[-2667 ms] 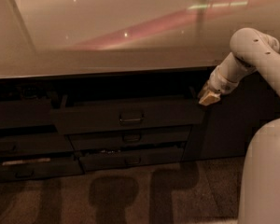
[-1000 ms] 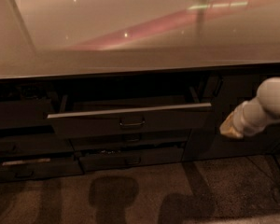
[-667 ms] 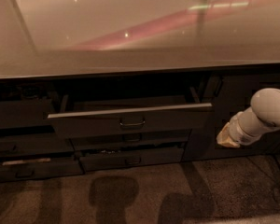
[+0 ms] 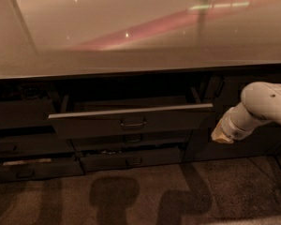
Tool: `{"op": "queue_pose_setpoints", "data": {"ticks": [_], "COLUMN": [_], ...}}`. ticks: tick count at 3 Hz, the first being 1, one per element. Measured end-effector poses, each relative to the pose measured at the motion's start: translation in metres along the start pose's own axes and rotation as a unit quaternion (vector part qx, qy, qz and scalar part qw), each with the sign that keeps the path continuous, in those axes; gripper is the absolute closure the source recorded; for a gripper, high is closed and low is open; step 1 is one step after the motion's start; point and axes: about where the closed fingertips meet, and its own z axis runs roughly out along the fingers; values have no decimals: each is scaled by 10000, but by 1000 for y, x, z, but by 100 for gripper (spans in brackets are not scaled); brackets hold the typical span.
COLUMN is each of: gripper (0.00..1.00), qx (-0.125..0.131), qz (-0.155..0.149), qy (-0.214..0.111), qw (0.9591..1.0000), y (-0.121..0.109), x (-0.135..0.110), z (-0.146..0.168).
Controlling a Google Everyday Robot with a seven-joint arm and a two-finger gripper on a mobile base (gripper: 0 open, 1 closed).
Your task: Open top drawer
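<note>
Beneath a glossy beige counter [image 4: 131, 55], the wide dark grey top drawer [image 4: 93, 124] stands pulled out. The pale-tipped claw [image 4: 222, 136] hangs just right of it, apart; whether it is spread cannot be told.

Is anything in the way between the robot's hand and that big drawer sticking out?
Nothing visible. The gripper hangs just right of the top drawer, low beside its right end, and no object shows between them.
</note>
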Motion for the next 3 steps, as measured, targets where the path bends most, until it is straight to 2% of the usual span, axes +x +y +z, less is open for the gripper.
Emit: {"op": "queue_pose_setpoints", "data": {"ticks": [1,2,3], "gripper": [11,14,38], "qx": [6,112,157], "qz": [-74,-163,-189], "qy": [130,236,303], "qw": [9999,9995,9992], "y": [-11,-18,-23], "x": [-36,-68,-84], "z": [-4,-14,-18]}}
